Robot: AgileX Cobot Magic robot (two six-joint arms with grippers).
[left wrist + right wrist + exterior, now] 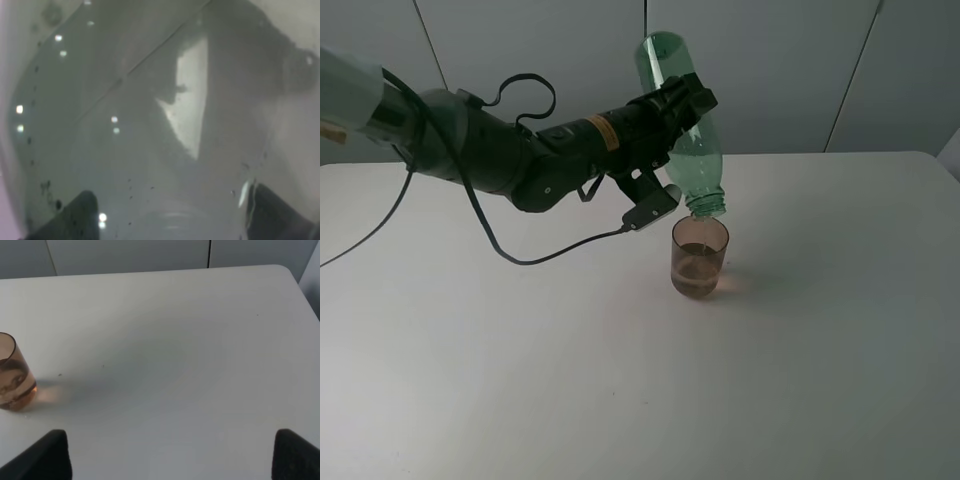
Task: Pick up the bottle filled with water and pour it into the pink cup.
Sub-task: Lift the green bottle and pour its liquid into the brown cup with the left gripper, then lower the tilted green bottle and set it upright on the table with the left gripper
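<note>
My left gripper (685, 100) is shut on the green-tinted bottle (685, 130) around its middle. The bottle is tipped neck down, its open mouth just above the rim of the pink cup (699, 257). The cup stands upright on the white table (620, 400) and seems to hold some liquid. In the left wrist view the bottle (150, 150) fills the frame between the two dark fingers (75, 217). My right gripper (170, 455) is open and empty, away from the cup (12, 375), and is out of the exterior view.
A black cable (550, 258) hangs from the left arm and loops low over the table to the left of the cup. The table's far edge meets a grey wall (800, 70); its right corner shows in the right wrist view (285, 270).
</note>
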